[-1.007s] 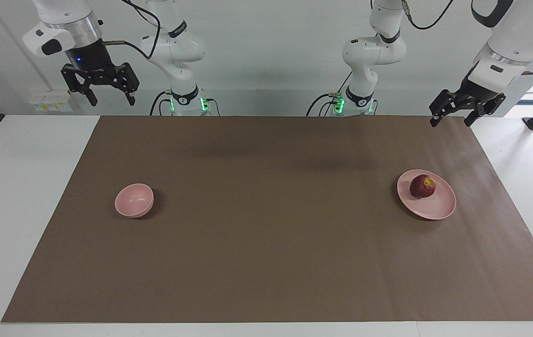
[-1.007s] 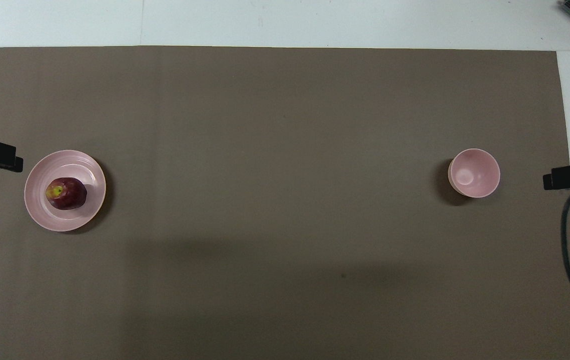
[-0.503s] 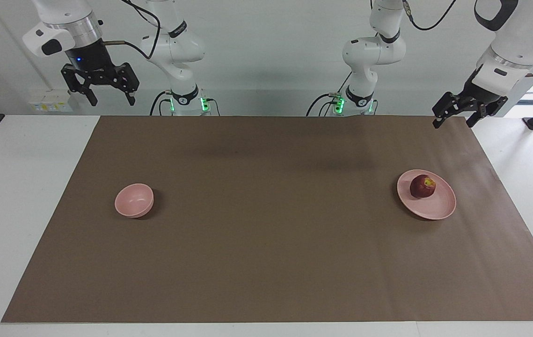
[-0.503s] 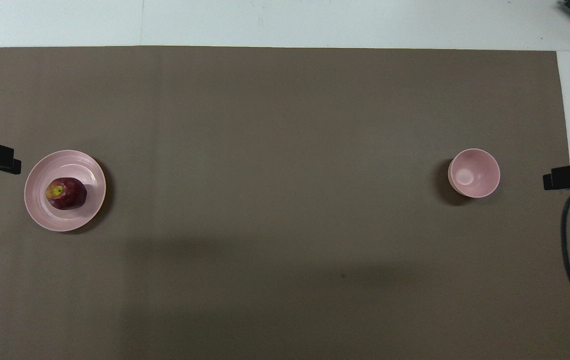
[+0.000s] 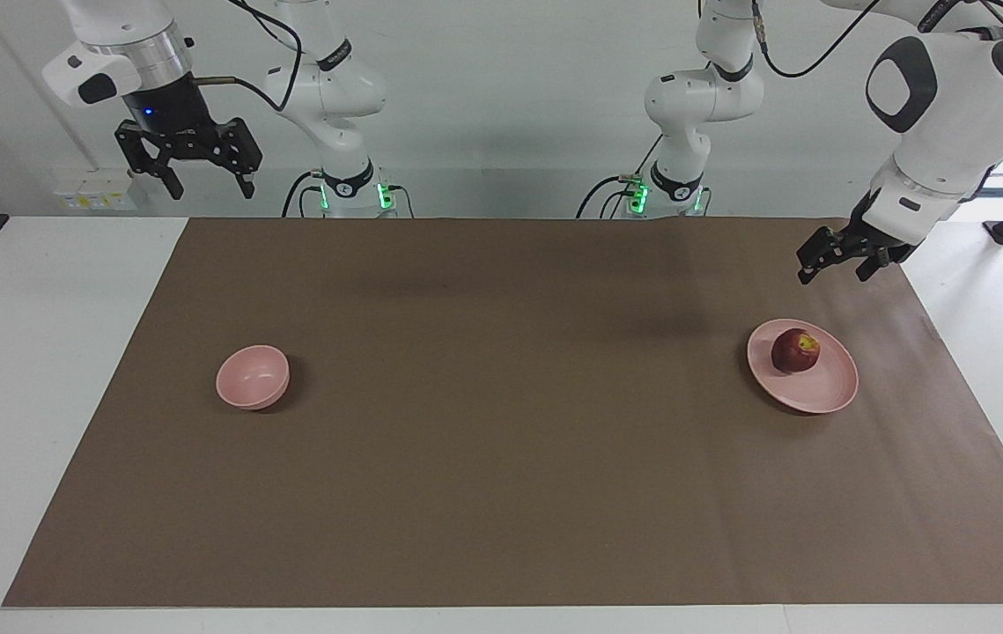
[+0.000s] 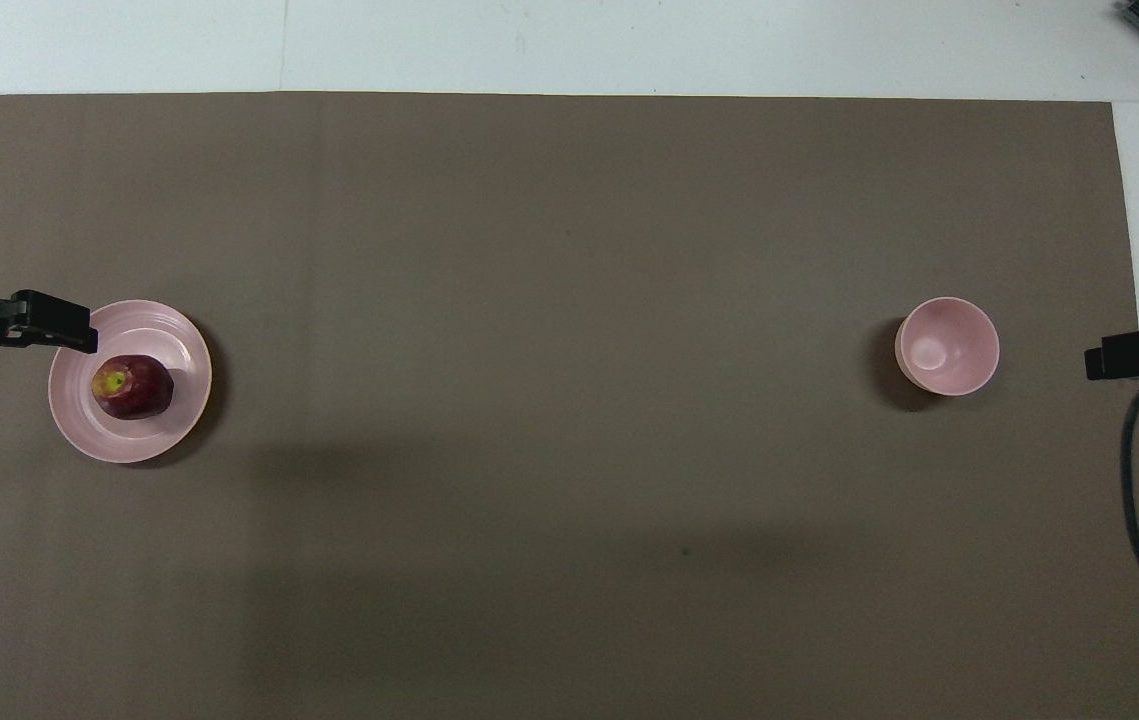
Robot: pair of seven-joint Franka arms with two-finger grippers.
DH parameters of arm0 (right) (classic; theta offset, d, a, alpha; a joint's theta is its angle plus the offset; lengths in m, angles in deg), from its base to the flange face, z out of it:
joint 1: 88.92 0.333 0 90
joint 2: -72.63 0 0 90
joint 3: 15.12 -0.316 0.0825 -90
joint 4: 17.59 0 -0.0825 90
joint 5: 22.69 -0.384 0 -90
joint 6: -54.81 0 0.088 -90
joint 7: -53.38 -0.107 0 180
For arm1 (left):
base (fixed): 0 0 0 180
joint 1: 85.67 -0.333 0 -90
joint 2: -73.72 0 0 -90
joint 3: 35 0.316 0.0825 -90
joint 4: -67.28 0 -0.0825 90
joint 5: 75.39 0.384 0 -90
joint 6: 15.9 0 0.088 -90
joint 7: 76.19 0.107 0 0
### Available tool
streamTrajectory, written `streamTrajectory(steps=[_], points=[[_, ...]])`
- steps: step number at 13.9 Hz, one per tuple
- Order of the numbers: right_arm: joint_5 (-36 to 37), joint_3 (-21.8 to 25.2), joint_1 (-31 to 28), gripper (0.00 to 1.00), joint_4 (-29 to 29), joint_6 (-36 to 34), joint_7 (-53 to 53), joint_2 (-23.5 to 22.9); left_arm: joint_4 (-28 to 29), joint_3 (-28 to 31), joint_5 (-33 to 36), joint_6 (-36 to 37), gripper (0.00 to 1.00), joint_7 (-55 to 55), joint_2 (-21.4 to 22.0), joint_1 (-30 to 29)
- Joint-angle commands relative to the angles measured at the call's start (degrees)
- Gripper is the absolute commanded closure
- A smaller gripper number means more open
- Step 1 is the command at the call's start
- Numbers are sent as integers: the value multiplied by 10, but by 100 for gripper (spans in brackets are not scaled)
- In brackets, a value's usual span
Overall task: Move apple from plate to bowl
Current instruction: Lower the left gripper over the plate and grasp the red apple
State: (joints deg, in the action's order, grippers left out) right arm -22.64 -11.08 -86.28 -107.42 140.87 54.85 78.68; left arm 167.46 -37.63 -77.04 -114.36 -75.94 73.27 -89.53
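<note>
Approach phase: left pincer [image 5: 834, 265] above the surface [image 5: 501, 493], short of the apple [image 5: 795, 350].

The apple rests on the plate [image 5: 822, 392], near the plate's middle, stem patch up; no long axis constrains the grasp. The left pincer hangs in the air over the mat by the plate's left side in the overhead view, fingers spread, apparently clear of the rim. From it, the apple lies lower and to the right in the overhead view; the coming move is judged to be down and to the right in that view. The bowl [image 5: 253, 377] sits well apart from the plate, toward the right arm's end. The right pincer [image 5: 198, 167] waits high near that end, fingers spread. The left arm is nearer the apple.
</note>
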Motion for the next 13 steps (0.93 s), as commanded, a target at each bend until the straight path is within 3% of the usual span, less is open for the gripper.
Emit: streamTrajectory(steps=[1, 7, 13], points=[[-6, -3, -6, 0, -14, 10, 12, 12, 54, -3, -3, -44, 0, -2, 12, -7], [-6, -3, -6, 0, -14, 10, 12, 12, 131, -2, -3, -149, 0, -3, -14, -24], [-6, -3, -6, 0, -14, 10, 12, 12, 153, -1, -3, -198, 0, -4, -66, -49]])
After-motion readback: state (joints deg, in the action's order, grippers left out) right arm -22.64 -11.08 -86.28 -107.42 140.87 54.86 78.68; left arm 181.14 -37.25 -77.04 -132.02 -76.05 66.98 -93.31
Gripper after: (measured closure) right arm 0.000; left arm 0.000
